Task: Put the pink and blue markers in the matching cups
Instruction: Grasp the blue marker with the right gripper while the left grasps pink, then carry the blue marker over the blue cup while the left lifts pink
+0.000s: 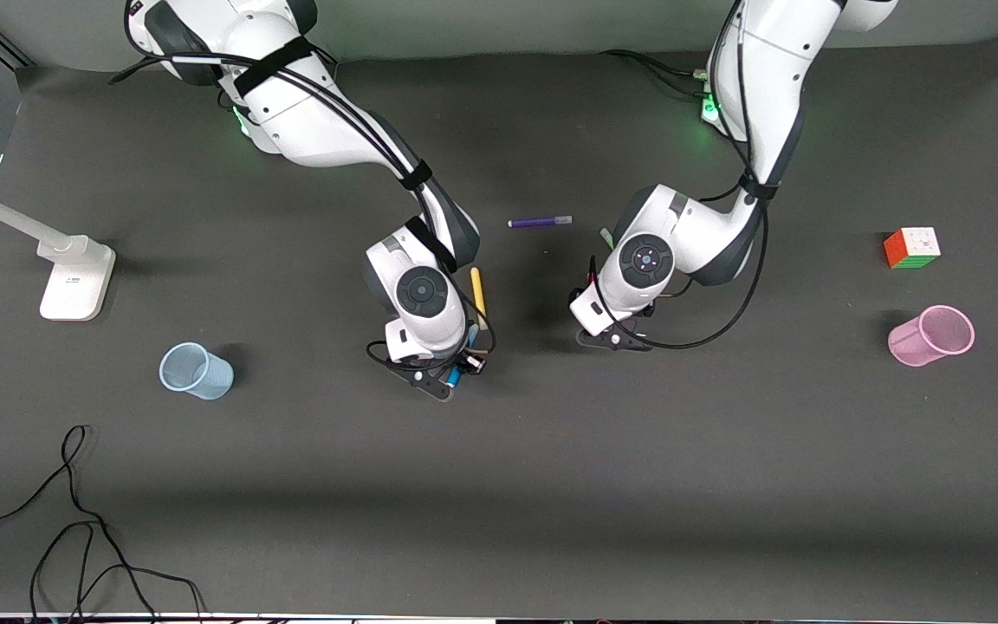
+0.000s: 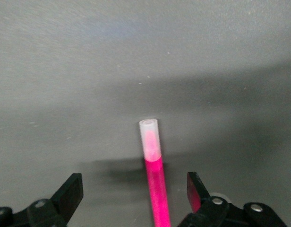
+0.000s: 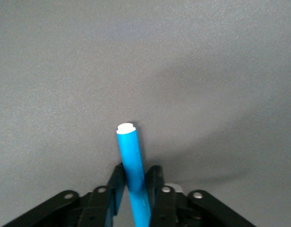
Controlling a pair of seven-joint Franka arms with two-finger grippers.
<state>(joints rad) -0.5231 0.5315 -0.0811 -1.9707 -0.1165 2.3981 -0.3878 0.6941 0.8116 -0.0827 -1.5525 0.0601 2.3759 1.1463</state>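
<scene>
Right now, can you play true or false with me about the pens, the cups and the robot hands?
1. The right gripper is shut on the blue pen. True.
2. The left gripper is squeezing the pink pen. False: its fingers stand open on either side of the pen.
3. The pink cup stands upright near the cube. True.
4. The purple pen is inside the blue cup. False: it lies on the table between the two arms.
</scene>
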